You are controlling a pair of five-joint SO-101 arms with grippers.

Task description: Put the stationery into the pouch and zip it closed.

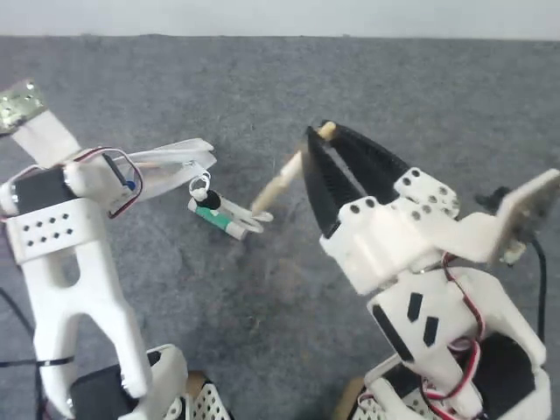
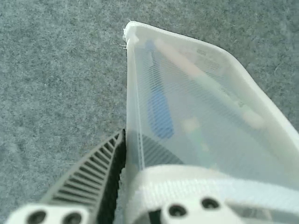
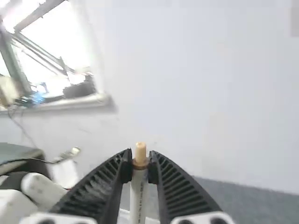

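A small marker (image 1: pixel 219 217) with a green band and a black cap lies on the grey mat (image 1: pixel 262 79), between the two arms. It sits just below the free end of the pouch (image 1: pixel 179 162) and close to the lower end of the pen (image 1: pixel 280 184). I cannot tell whether pen and marker touch.

The left gripper (image 1: pixel 131 172) is pinched on one edge of the mesh pouch (image 2: pixel 196 102) and holds it out sideways above the mat. A blue item (image 2: pixel 159 112) and a pale stick (image 2: pixel 182 60) show through the mesh.

The right gripper (image 1: pixel 322 136) is pressed onto the pen near its beige top, and the pen slants down towards the marker. In the right wrist view the right gripper (image 3: pixel 140 161) clamps the pen (image 3: pixel 139 186), with a wall (image 3: pixel 210 70) and a window (image 3: pixel 42 51) behind.

The mat runs wide behind both grippers to its far edge at the wall (image 1: pixel 280 17).
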